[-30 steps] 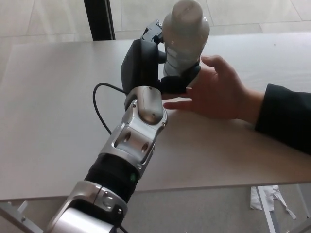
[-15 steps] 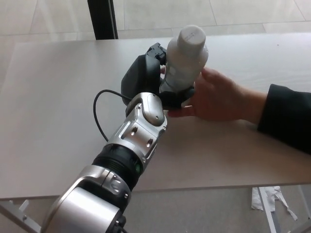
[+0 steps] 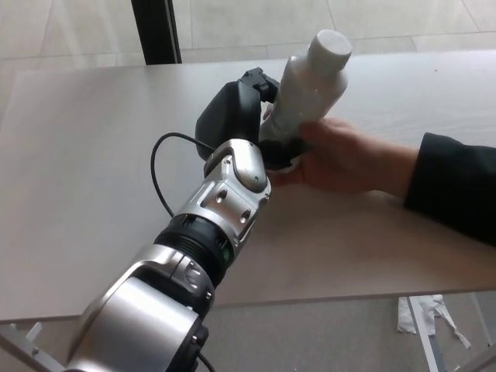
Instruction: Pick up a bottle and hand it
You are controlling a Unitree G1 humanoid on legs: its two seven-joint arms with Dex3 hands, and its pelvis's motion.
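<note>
A white plastic bottle (image 3: 311, 81) with a flat white cap is held above the table, tilted with its top to the right. My left hand (image 3: 236, 116) is loosening its grip on the bottle's lower part, with black fingers (image 3: 283, 147) wrapped under its base. A person's hand (image 3: 345, 155) in a dark sleeve (image 3: 453, 186) comes in from the right and closes around the same lower part, touching my fingers. The bottle's base is hidden between the two hands. My right hand does not show.
The pale table (image 3: 93, 178) fills most of the view. A black cable (image 3: 159, 174) loops beside my silver forearm (image 3: 221, 209). A dark post (image 3: 155, 31) stands behind the far edge. Paper scraps (image 3: 426, 314) lie on the floor at lower right.
The person's open hand has closed around the bottle's lower part. The bottle has tipped from upright toward the right. My left hand has lowered slightly.
</note>
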